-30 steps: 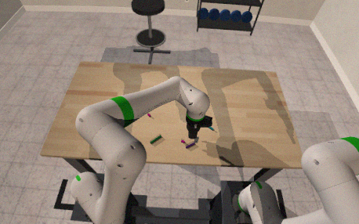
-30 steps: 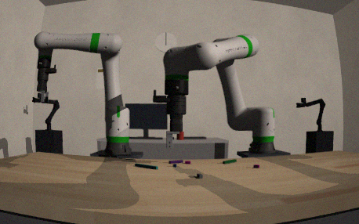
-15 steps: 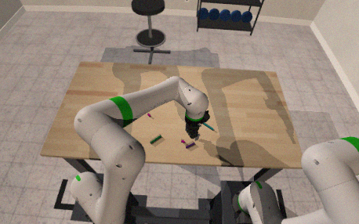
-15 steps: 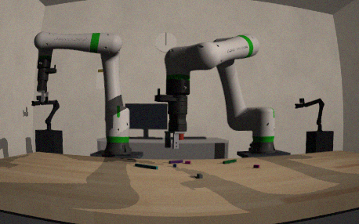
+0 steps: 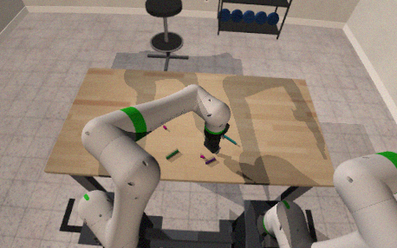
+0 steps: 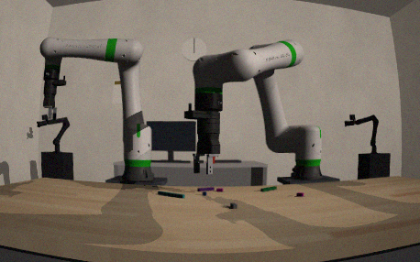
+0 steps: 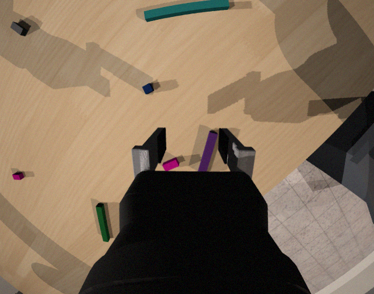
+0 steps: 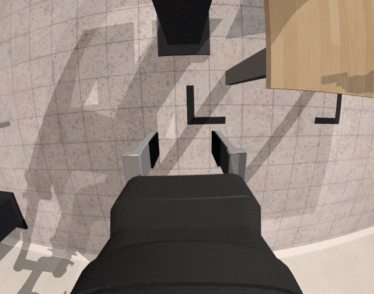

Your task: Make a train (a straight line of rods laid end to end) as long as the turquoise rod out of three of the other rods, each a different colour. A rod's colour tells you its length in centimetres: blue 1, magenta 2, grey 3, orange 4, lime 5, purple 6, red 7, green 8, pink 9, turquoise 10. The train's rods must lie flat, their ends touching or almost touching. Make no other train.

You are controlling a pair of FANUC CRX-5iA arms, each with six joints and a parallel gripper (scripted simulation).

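1. Left wrist view: near magenta rod (image 5: 202, 156) (image 6: 219, 190) (image 7: 170, 164) and purple rod (image 5: 211, 160) (image 6: 205, 189) (image 7: 208, 151) seen past the fingers; purple's lower end cut off by the gripper body. Blue rod (image 6: 204, 193) (image 7: 147, 88) and grey rod (image 6: 233, 206) (image 7: 19, 28) show here and in exterior; top view has the arm over that area.
2. Left claw (image 6: 204, 172) (image 7: 192, 145) wide, nothing held, above the desk (image 5: 277, 117) (image 6: 298, 234) (image 7: 85, 126) (image 8: 307, 47). In its wrist view, purple lies just inside the right-hand finger, magenta toward the other. Blue beyond the fingertips; turquoise rod (image 5: 231, 140) (image 6: 171, 194) (image 7: 187, 10) and grey farther out.
3. Right claw (image 6: 52, 114) (image 8: 184, 148) wide, nothing held, over floor, beside the desk.
4. Purple nearest the base-side edge. Open wood between blue and turquoise. Green rod (image 5: 172, 154) (image 6: 269, 189) (image 7: 102, 222) and far magenta rod (image 5: 165, 127) (image 6: 300, 194) (image 7: 18, 175) well apart from purple. Rods separate; train unbuilt.
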